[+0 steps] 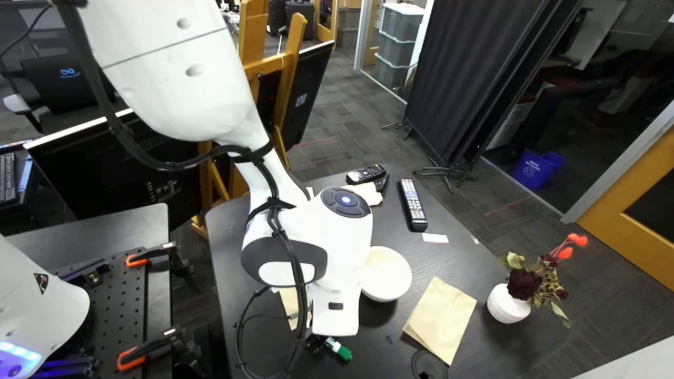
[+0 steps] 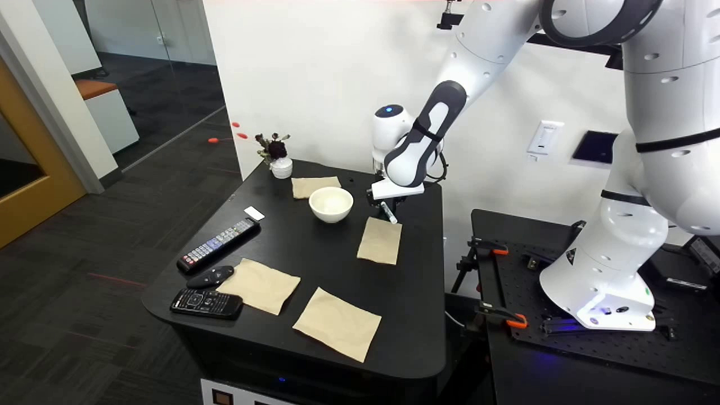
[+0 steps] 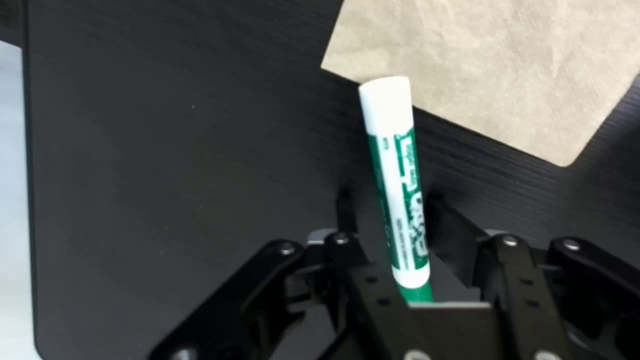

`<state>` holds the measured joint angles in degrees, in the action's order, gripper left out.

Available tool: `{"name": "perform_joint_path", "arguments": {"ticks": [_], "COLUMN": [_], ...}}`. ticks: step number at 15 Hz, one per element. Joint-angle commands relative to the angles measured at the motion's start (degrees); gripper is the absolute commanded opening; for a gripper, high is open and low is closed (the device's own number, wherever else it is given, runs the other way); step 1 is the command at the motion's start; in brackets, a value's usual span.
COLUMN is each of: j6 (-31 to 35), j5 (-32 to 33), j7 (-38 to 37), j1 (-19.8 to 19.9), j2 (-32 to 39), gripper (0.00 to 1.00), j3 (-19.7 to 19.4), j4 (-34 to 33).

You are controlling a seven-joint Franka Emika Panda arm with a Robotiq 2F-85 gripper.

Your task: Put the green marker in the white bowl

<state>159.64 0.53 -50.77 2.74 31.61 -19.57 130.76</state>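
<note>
The green marker (image 3: 400, 180) has a white end, a green and white label and a green cap. It also shows in both exterior views (image 1: 338, 348) (image 2: 388, 212). My gripper (image 3: 390, 200) is open around the marker. Its right finger is close beside the marker, and a gap shows at the left finger. The gripper (image 2: 386, 200) is low over the table, mostly hidden by the arm in an exterior view (image 1: 316, 343). The white bowl (image 2: 331, 205) stands upright a short way from the gripper, partly behind the arm in an exterior view (image 1: 389, 276). It is out of the wrist view.
Several tan paper notes lie on the black table, one beside the marker (image 3: 490, 65) (image 2: 380, 241) and one by the bowl (image 1: 441, 318). A white vase with red flowers (image 1: 508, 303), a long black remote (image 2: 219, 244), a shorter remote (image 2: 206, 304) and a white card (image 2: 254, 213) stand or lie around.
</note>
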Motion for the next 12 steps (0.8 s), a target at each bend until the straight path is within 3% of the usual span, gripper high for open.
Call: {"name": "perform_joint_path", "arguments": {"ticks": [1, 3, 4, 12], "j6": [0.2, 0.1, 0.0, 1.9], "j5": [-0.9, -0.5, 0.0, 4.5], "j7": [1.3, 1.2, 1.2, -0.2], "j1": [-0.6, -1.1, -1.6, -5.2], "j2": [0.1, -1.4, -2.9, -15.7], "gripper": [0.12, 0.01, 0.06, 0.05], "j3": [-1.4, -2.2, -3.0, -7.2], "j4": [0.0, 0.9, 1.7, 6.1]}}
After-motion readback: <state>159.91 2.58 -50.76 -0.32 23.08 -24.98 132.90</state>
